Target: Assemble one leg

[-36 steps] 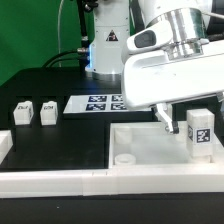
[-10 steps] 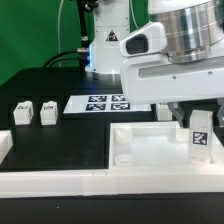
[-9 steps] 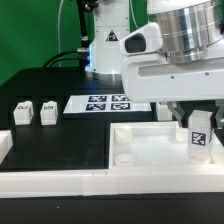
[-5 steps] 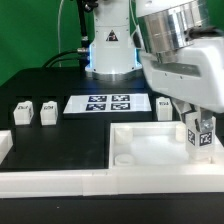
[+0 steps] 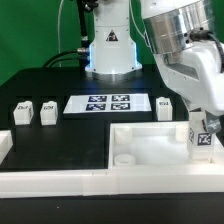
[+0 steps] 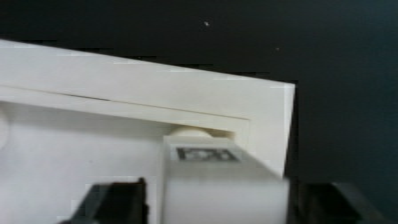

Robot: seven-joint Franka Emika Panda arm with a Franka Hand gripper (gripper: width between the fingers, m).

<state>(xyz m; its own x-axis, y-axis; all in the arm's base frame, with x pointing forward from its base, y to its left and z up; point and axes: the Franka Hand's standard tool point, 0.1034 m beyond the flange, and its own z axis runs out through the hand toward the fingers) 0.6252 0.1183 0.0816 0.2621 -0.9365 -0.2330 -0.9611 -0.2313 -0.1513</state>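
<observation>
Twisted round since earlier, the pincer (image 6: 217,205) is now spread just off the leg (image 5: 203,138), left standing in the tray's (image 5: 160,150) corner socket, so regripping for another screw-in turn is probably called for.

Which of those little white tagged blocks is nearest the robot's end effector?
The leg at the exterior view's right, standing at the tray's corner between the end effector's fingers; the other three legs sit on the table.
</observation>
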